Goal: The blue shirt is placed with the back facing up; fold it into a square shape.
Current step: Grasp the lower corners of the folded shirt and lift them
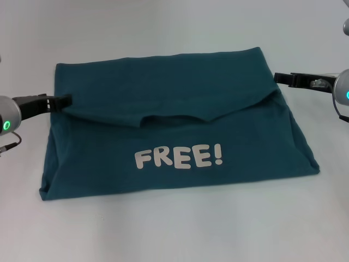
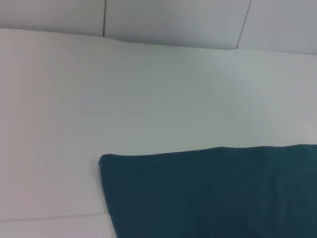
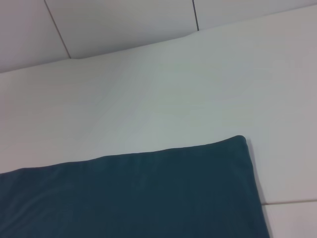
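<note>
The left gripper reaches inward from the left edge, its black fingers level and about half open, while the right gripper reaches inward from the right edge, held slightly higher, its fingers likewise level and partly open

Only readable text: "FREE!", white rounded capitals with exclamation mark, printed on blue shirt, on near exposed layer, just below folded-over flap edge, roughly centred across shirt width. Reads upright in head view. Wrist views: plain shirt fabric, plain white surface, no text, labels, numbers.
</note>
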Action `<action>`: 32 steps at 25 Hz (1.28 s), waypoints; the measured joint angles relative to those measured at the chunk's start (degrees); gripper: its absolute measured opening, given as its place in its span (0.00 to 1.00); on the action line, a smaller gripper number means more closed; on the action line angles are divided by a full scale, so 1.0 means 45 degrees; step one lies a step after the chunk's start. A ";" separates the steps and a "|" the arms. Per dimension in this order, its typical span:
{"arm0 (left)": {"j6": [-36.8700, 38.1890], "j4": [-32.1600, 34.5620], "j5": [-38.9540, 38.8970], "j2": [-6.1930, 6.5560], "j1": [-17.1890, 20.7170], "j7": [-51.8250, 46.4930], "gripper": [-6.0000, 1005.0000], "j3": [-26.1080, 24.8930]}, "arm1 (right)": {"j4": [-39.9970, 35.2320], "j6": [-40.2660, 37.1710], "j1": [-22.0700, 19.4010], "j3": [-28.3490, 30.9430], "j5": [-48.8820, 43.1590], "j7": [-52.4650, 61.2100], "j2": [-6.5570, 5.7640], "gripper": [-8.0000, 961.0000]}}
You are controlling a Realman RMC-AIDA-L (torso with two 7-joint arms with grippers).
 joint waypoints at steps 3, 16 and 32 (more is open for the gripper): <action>0.0037 -0.0016 0.0000 0.0008 -0.0018 -0.0004 0.65 0.0003 | 0.0003 -0.0042 -0.0020 0.0032 0.0000 0.0007 0.0007 0.69; 0.7338 0.2538 0.0596 0.1552 0.1458 -0.3608 0.93 -0.0193 | -0.2436 -0.3700 -0.0959 0.0053 0.0285 -0.0179 -0.0106 0.96; 1.1226 0.3310 0.3566 0.1693 0.1446 -0.6826 0.94 -0.0196 | -0.3465 -0.5557 -0.1329 0.0070 0.0204 -0.0387 -0.0182 0.96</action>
